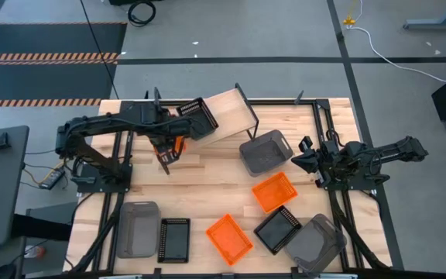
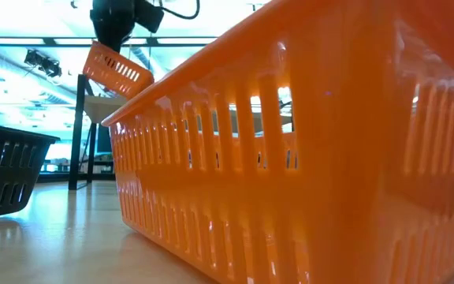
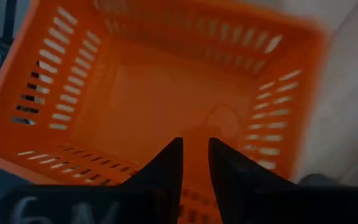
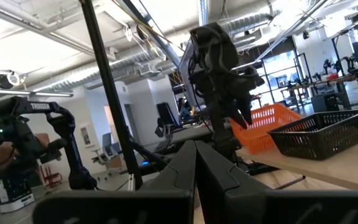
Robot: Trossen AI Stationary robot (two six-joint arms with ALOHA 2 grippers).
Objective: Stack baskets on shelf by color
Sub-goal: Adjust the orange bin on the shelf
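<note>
My left gripper (image 1: pixel 166 147) hangs by the shelf's (image 1: pixel 235 115) left end, shut on an orange basket (image 2: pixel 117 69) held in the air. A black mesh basket (image 1: pixel 197 119) stands on the shelf board; the right wrist view shows it as well (image 4: pixel 328 132). One grey basket (image 1: pixel 265 152) rests on the table below the shelf. Two more orange baskets (image 1: pixel 273 191) (image 1: pixel 228 238), two black ones (image 1: pixel 278 229) (image 1: pixel 174 240) and two grey ones (image 1: pixel 316 241) (image 1: pixel 137 228) sit on the near half of the table. My right gripper (image 1: pixel 300 160) waits shut to the right of the grey basket. My left gripper pinches the orange basket by one side wall's rim (image 3: pixel 194 163), orange plastic showing between the two fingers (image 3: pixel 169 158). The fingers come from above. The basket is lifted clear and hangs tilted below the gripper (image 2: pixel 117 24), its open side facing the wrist camera.
The shelf's thin black legs (image 2: pixel 81 134) stand on the slatted tabletop. An orange basket (image 2: pixel 306 158) fills the low view close up, with a black one (image 2: pixel 6 173) at its left. Bare wood lies between the shelf and the near baskets (image 1: pixel 200 182).
</note>
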